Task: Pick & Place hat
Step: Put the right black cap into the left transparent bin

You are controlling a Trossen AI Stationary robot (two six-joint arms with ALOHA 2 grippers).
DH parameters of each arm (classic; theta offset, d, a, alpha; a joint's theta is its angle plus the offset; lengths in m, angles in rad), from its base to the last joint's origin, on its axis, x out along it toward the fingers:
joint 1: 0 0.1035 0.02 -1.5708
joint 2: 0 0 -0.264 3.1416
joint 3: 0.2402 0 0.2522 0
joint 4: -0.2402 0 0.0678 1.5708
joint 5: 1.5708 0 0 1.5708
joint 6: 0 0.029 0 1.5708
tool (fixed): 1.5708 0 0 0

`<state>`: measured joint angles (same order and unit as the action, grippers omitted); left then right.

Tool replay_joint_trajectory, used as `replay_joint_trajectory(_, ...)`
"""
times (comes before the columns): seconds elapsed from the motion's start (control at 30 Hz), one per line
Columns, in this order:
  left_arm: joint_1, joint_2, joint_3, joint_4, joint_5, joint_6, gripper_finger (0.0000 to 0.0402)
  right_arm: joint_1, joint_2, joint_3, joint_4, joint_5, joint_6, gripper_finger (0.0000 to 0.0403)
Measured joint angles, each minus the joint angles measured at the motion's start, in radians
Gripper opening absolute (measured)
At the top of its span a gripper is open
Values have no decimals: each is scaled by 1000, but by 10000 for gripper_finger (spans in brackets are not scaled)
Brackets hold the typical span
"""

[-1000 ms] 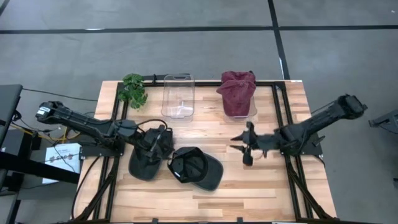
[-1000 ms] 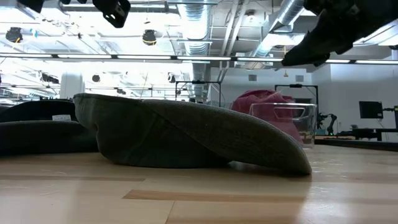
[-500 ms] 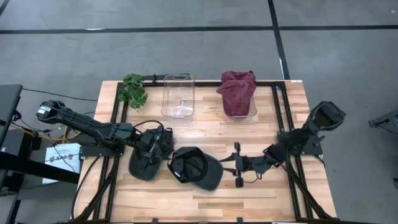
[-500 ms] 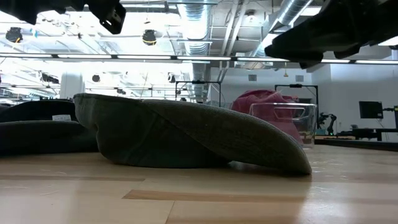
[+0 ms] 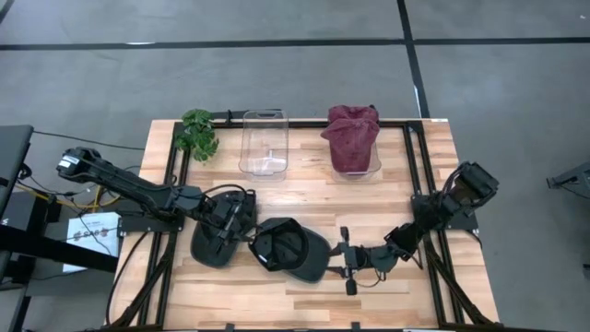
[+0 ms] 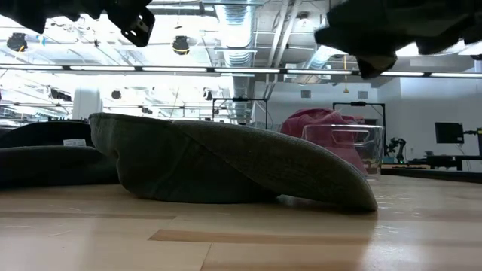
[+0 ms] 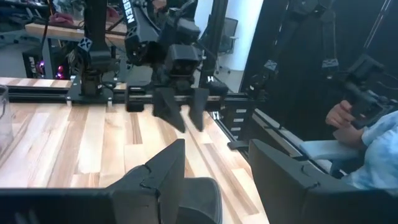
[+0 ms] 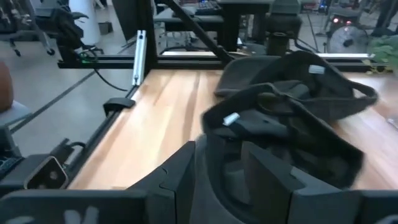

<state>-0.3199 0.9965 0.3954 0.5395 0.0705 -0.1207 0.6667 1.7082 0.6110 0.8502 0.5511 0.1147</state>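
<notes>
My right gripper (image 5: 345,261) is well above the front part of the wooden table (image 5: 304,189), just beside the brim of the dark cap (image 5: 289,249) that lies upside down near the middle of the front edge. Its two fingers (image 8: 264,163) stand partly apart and the brim is in front of them; they do not touch the cloth yet, and they hold nothing that I can see. My left gripper (image 5: 230,221) is on the other side, above a second dark cap (image 5: 207,247) that lies at the left of the first one, the two caps touching or nearly so. The left fingers (image 7: 166,173) are partly apart and between them I see a dark cap brim, bare table and, farther away, my right arm (image 7: 177,68). In the low view the upside-down cap (image 6: 233,167) fills the middle of the table top, with its brim going down to the right. At the back of the table a clear container (image 5: 264,142) stands empty, and just beside it, to the right, a second clear container (image 5: 356,166) carries a dark red hat (image 5: 351,131). A small green plant (image 5: 196,133) is at the back left corner. In the left wrist view a person's hand (image 7: 341,114) and a light sleeve (image 7: 378,152) show beyond the table.
</notes>
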Motion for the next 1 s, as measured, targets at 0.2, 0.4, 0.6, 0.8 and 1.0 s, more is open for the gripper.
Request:
replay_joint_trajectory(0.2, 0, 1, 0, 1, 0, -41, 176, 23, 77, 151, -193, 77, 23, 120)
replay_joint_trajectory(0.4, -26, 1, 0, 1, 0, -46, 176, 23, 135, 327, -486, 112, 95, 120)
replay_joint_trajectory(0.6, -46, 1, 1, 5, 0, -44, 176, 40, 147, 420, -618, 106, 113, 120)
replay_joint_trajectory(0.8, -45, 1, 1, 6, 0, -42, 176, 82, 147, 431, -637, 93, 124, 120)
replay_joint_trajectory(1.0, -45, 1, 1, 5, 0, -42, 176, 100, 148, 431, -635, 50, 148, 120)
